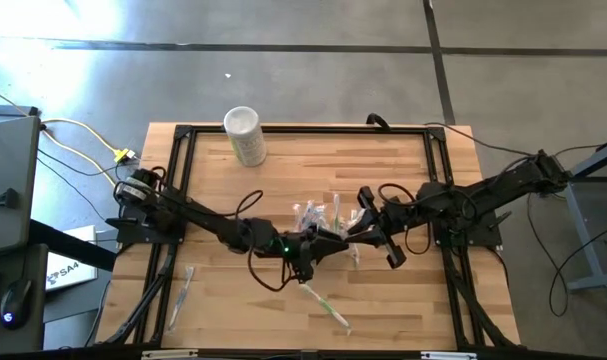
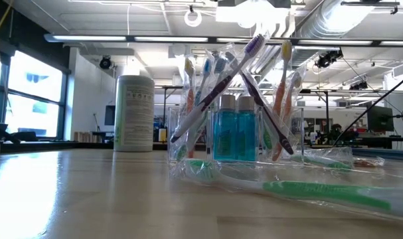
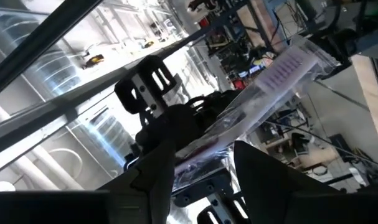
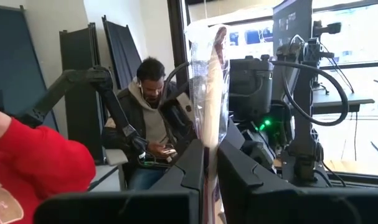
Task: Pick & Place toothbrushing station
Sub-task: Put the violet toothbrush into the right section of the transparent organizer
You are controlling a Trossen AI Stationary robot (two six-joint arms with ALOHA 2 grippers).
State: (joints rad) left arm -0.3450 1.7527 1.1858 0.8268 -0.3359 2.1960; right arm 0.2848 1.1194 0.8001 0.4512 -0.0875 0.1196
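Only the right hand held a wrapped toothbrush; you next needed the brush lowered into the cup (image 2: 234, 136).

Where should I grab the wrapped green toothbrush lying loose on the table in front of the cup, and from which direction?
Take the green toothbrush at mid-handle, from straight above, fingers across its slim length. It lies flat and diagonal on the table, clear of the cup, so nothing crowds it. Only the right gripper looks occupied with a wrapped brush already.
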